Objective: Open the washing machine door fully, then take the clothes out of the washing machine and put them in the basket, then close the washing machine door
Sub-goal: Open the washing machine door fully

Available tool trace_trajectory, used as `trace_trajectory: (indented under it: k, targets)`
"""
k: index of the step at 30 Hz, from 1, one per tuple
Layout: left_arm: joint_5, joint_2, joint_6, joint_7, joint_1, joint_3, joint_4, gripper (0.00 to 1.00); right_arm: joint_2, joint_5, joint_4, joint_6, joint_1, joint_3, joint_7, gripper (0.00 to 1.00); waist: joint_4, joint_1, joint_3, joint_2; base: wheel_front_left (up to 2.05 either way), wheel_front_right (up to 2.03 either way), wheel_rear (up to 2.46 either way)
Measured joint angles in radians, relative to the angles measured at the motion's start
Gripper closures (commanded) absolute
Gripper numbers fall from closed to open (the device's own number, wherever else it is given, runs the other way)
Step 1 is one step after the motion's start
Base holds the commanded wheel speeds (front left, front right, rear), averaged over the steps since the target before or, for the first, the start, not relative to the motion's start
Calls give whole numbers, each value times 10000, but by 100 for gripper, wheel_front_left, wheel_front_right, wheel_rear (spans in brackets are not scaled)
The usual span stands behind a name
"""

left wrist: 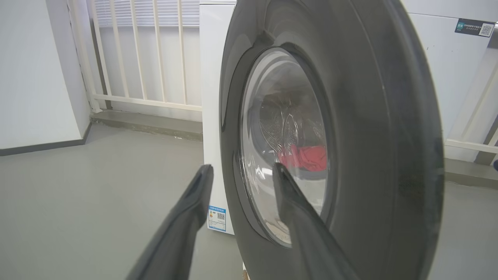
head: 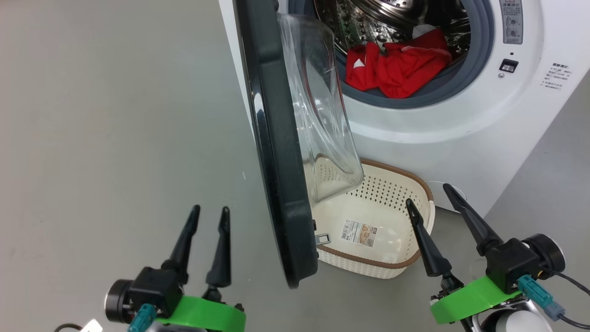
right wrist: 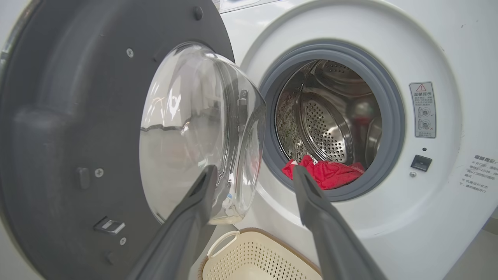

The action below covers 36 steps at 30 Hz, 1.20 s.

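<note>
The left gripper [head: 211,216] is released and empty, with the glossy black round door [head: 276,161] standing open just to its right. The right gripper [head: 426,193] is likewise spread, with the cream perforated plastic basket [head: 368,263] below its fingertips. The red fabric clothes [head: 396,69] lie ahead in the white front-loading washing machine [head: 461,129].

**Gloss, steel and soft cloth**

The washing machine door [head: 272,138] has a glossy black outer face, a matt grey plastic inner face and a clear, shiny glass bowl [right wrist: 194,128]. The washing machine [head: 415,133] is smooth white, lightly glossy, with a matt grey gasket [right wrist: 393,116], probably rubber, around a polished perforated steel drum [right wrist: 330,132]. The clothes [head: 405,67] are soft, creased red cloth. The basket [head: 387,189] is cream perforated plastic with a brown woven-look rim and a paper label [head: 358,233].
</note>
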Motion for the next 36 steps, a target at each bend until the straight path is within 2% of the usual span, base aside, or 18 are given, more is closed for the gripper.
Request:
trace_trajectory:
  k: [9,16,23,31,36]
  targets:
    - [115,0,-2,0,-23,42,-872,100,0,50,4,0,-5,-134,0,0,-17,0,12,0,0,0,0]
    - [754,6,35,-31,-347,13,-3055,100,0,90,6,0,-15,-180,-2,0,-48,0,47,0,0,0,0]
    - [1007,17,-31,-38,-507,-922,-3906,100,2,105,33,0,-23,-178,-15,0,-76,0,-10,0,0,0,0]
    - [1060,35,-470,-21,-758,-2119,-3931,100,4,282,56,0,-40,-155,-29,0,-218,0,-17,0,0,0,0]
    - [943,50,-644,514,-872,-2777,-3250,100,4,345,42,0,-44,-144,-27,0,-334,0,-2,0,0,0,0]
